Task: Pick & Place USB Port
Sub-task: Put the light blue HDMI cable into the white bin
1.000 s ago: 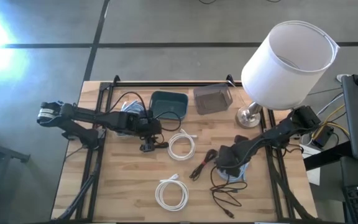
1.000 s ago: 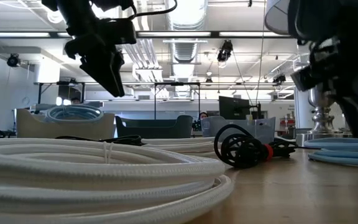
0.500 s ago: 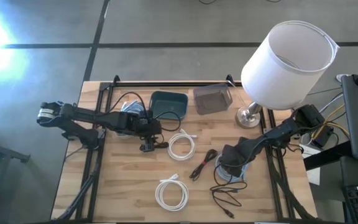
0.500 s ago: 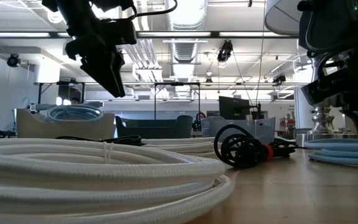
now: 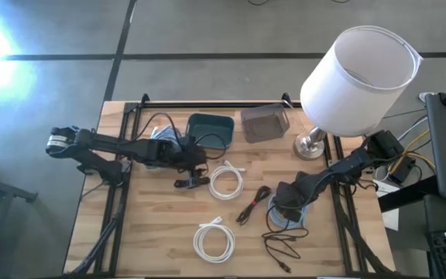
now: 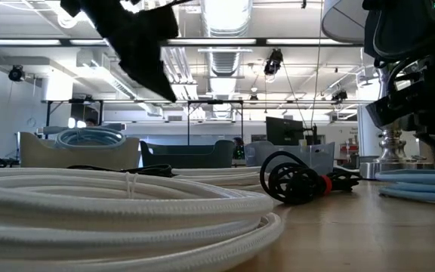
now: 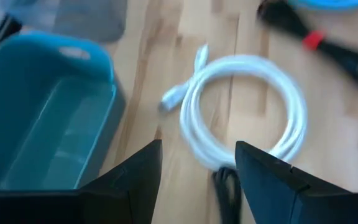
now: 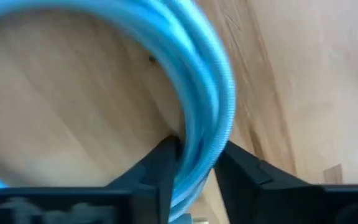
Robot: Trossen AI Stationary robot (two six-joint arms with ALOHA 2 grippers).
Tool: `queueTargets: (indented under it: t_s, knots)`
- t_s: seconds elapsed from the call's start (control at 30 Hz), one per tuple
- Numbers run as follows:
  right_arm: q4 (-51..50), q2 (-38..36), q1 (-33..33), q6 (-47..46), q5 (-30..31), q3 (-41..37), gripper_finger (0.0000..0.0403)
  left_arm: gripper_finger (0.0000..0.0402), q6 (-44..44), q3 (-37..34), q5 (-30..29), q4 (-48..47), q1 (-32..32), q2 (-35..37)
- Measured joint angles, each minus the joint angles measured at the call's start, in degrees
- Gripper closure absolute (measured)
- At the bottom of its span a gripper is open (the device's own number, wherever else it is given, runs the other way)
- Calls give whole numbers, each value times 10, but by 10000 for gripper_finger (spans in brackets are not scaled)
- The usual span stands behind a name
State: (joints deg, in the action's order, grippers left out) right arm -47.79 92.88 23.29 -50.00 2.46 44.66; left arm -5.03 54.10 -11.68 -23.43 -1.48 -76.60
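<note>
My left gripper (image 7: 197, 149) is open and hangs above the table, just near of the teal bin (image 5: 210, 130). It points at a white cable coil (image 7: 247, 106). A small black cable (image 7: 225, 186) lies on the wood below the gap between its fingers, untouched as far as I see. My right gripper (image 8: 194, 152) is low at the table's right side, shut on the light blue cable coil (image 5: 289, 219), which lies flat on the wood. My right gripper pinches the bundled strands of the light blue coil (image 8: 199, 163) between its two fingers, coming from above and pointing down. The fingers lie across the strands at one side of the ring. The coil rests on the table.
A second white coil (image 5: 214, 240) lies near the front edge. A black cable with a red band (image 5: 252, 205) and another black cable (image 5: 281, 244) lie beside the blue coil. A grey bin (image 5: 265, 124) and a lamp with a white shade (image 5: 358, 77) stand at the far right.
My left gripper has turned a little, and its fingers slant toward the white coil. My right gripper went down a little onto the blue coil, then held still.
</note>
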Motion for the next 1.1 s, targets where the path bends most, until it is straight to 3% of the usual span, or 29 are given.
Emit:
queueTargets:
  t_s: [0.17,0.33,0.4,0.7,0.8,1.1]
  knots:
    - [6,1,0,-17,0,2,371,195,0,0,74,87,0,-8]
    - [-43,1,1,-58,13,38,371,195,-9,-1,122,146,-2,-28]
    - [-73,-7,0,-62,42,69,366,195,-17,-1,123,163,-2,-37]
    - [-77,-5,-2,-58,305,202,368,195,-92,-1,123,292,-2,-94]
    - [-67,10,-3,-27,367,236,368,195,-124,-1,134,345,-2,-115]
    - [-68,72,-23,54,398,298,368,195,-146,9,148,395,-2,-147]
